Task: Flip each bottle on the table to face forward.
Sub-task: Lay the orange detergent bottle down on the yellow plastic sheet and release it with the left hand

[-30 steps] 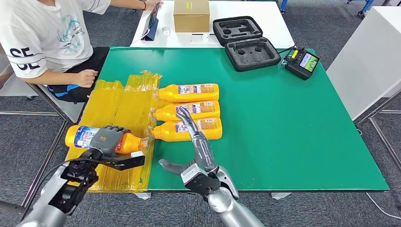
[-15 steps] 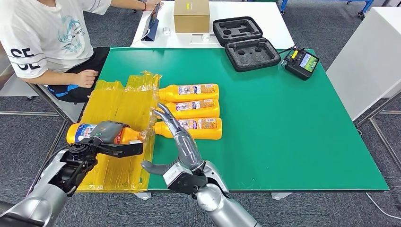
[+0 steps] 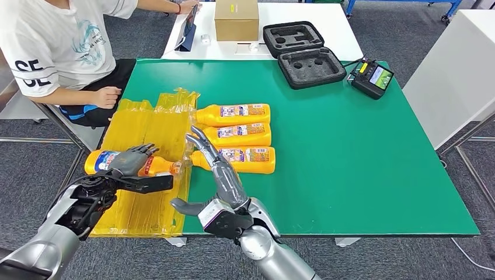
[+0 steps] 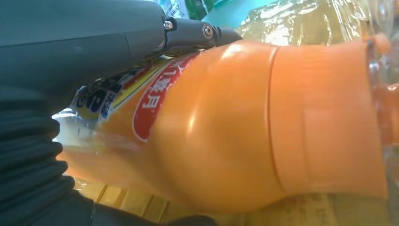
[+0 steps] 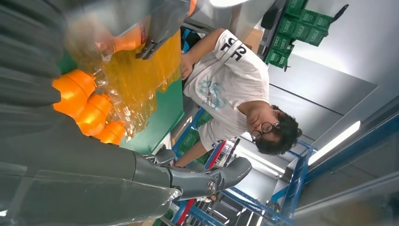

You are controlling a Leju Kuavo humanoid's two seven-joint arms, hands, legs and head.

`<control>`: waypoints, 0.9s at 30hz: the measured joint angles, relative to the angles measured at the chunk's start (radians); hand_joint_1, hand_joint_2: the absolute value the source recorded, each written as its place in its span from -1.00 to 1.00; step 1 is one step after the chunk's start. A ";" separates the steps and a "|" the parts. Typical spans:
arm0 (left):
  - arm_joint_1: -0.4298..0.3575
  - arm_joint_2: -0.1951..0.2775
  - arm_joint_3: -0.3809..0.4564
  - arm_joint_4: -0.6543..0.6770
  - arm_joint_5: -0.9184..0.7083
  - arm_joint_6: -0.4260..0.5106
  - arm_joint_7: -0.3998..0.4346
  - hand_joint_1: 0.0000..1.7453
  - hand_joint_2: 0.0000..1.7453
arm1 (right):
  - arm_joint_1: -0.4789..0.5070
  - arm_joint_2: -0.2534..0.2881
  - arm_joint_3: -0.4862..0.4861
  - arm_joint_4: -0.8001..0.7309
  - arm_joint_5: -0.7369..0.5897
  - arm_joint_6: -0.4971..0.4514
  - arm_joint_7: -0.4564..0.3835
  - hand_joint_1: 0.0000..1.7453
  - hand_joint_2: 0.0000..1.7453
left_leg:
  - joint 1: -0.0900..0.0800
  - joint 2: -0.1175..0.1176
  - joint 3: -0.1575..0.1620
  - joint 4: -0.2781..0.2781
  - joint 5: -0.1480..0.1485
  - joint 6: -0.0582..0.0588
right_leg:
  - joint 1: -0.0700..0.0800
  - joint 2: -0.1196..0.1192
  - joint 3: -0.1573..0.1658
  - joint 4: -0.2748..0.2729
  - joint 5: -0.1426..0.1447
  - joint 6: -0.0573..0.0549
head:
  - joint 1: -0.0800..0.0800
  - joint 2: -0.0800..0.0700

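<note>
Head view: left hand (image 3: 129, 161) is open over the bottle (image 3: 117, 163), lying left-right; right hand (image 3: 219, 175), fingers spread, waits just right.

Four orange bottles (image 3: 236, 135), lying sideways

green table (image 3: 362, 157), 3 bottles (image 3: 240, 133)

4 orange bottles (image 3: 233, 111), 1 cardboard box (image 3: 236, 18), 1 foam case (image 3: 303, 52), 1 controller (image 3: 372, 76).
</note>
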 joint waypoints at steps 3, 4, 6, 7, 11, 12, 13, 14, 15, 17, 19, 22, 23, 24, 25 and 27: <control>-0.001 0.002 -0.001 0.000 0.005 -0.004 -0.005 -1.00 -1.00 | -0.002 0.000 0.000 0.000 0.000 0.001 0.002 -1.00 1.00 | 0.000 0.000 0.000 0.000 0.000 0.000 | 0.000 0.000 0.000 0.000 0.000 0.000 | 0.000 0.000; -0.001 0.002 -0.001 0.000 0.005 -0.004 -0.006 -1.00 -1.00 | -0.002 0.000 0.000 0.000 0.000 0.001 0.002 -1.00 1.00 | 0.000 0.000 0.000 0.000 0.000 0.000 | 0.000 0.000 0.000 0.000 0.000 0.000 | 0.000 0.000; -0.001 0.002 -0.002 0.000 0.005 -0.004 -0.006 -1.00 -1.00 | -0.002 0.000 0.000 0.000 0.000 0.001 0.002 -1.00 1.00 | 0.000 0.000 0.000 0.000 0.000 0.000 | 0.000 0.000 0.000 0.000 0.000 0.000 | 0.000 0.000; -0.001 0.003 -0.002 0.000 0.005 -0.004 -0.006 -1.00 -1.00 | -0.002 0.000 0.000 0.000 0.000 0.001 0.002 -1.00 1.00 | 0.000 0.000 0.000 0.000 0.000 0.000 | 0.000 0.000 0.000 0.000 0.000 0.000 | 0.000 0.000; -0.001 0.003 -0.002 0.001 0.005 -0.004 -0.007 -1.00 -1.00 | -0.002 0.000 0.000 0.000 0.000 0.001 0.002 -1.00 1.00 | 0.000 0.000 0.000 0.000 0.000 0.000 | 0.000 0.000 0.000 0.000 0.000 0.000 | 0.000 0.000; -0.001 0.004 -0.003 0.001 0.005 -0.004 -0.007 -1.00 -1.00 | -0.002 0.000 0.000 0.000 0.000 0.001 0.002 -1.00 1.00 | 0.000 0.000 0.000 0.000 0.000 0.000 | 0.000 0.000 0.000 0.000 0.000 0.000 | 0.000 0.000; -0.001 0.004 -0.003 0.001 0.005 -0.004 -0.007 -1.00 -1.00 | -0.002 0.000 0.000 0.000 0.000 0.001 0.002 -1.00 1.00 | 0.000 0.000 0.000 0.000 0.000 0.000 | 0.000 0.000 0.000 0.000 0.000 0.000 | 0.000 0.000; -0.001 0.004 -0.003 0.001 0.005 -0.004 -0.007 -1.00 -1.00 | -0.002 0.000 0.000 0.000 0.000 0.001 0.002 -1.00 1.00 | 0.000 0.000 0.000 0.000 0.000 0.000 | 0.000 0.000 0.000 0.000 0.000 0.000 | 0.000 0.000; -0.001 0.004 -0.003 0.001 0.005 -0.004 -0.007 -1.00 -1.00 | -0.002 0.000 0.000 0.000 0.000 0.001 0.002 -1.00 1.00 | 0.000 0.000 0.000 0.000 0.000 0.000 | 0.000 0.000 0.000 0.000 0.000 0.000 | 0.000 0.000; -0.001 0.004 -0.003 0.002 0.005 -0.004 -0.007 -1.00 -1.00 | -0.002 0.000 0.000 0.000 0.000 0.001 0.002 -1.00 1.00 | 0.000 0.000 0.000 0.000 0.000 0.000 | 0.000 0.000 0.000 0.000 0.000 0.000 | 0.000 0.000; -0.001 0.004 -0.004 0.002 0.005 -0.004 -0.008 -1.00 -1.00 | -0.002 0.000 0.000 0.000 0.000 0.001 0.002 -1.00 1.00 | 0.000 0.000 0.000 0.000 0.000 0.000 | 0.000 0.000 0.000 0.000 0.000 0.000 | 0.000 0.000; -0.001 0.005 -0.004 0.003 0.013 -0.009 -0.013 -1.00 -1.00 | -0.002 0.000 0.000 0.000 0.001 0.001 0.003 -1.00 1.00 | 0.000 0.000 0.001 0.000 0.000 0.000 | 0.000 0.000 0.000 0.000 0.000 0.000 | 0.000 0.000; -0.003 0.006 -0.004 0.003 0.023 -0.017 -0.020 -1.00 -1.00 | -0.002 0.000 0.000 0.000 0.001 0.001 0.005 -1.00 1.00 | 0.000 0.000 0.001 0.000 0.000 0.000 | 0.000 0.000 0.001 0.000 0.000 0.000 | 0.000 0.000; -0.005 0.007 -0.004 0.003 0.038 -0.029 -0.030 -1.00 -1.00 | -0.003 0.000 0.000 0.000 0.002 0.001 0.007 -1.00 1.00 | 0.000 0.000 0.001 0.000 0.000 0.000 | 0.000 0.000 0.001 0.000 0.000 0.000 | 0.000 0.000; -0.007 0.010 -0.004 0.003 0.060 -0.050 -0.046 -1.00 -1.00 | -0.004 0.000 -0.001 0.000 0.003 0.000 0.011 -1.00 1.00 | 0.000 0.000 0.001 0.000 0.000 0.000 | 0.000 0.000 0.001 0.000 0.000 0.000 | 0.000 0.000; -0.013 0.020 -0.002 0.002 0.128 -0.112 -0.094 -1.00 -1.00 | -0.008 0.000 -0.002 0.002 0.007 -0.005 0.020 -1.00 1.00 | 0.000 0.000 0.002 0.000 0.000 0.000 | 0.000 0.000 0.003 0.000 0.000 0.000 | 0.000 0.000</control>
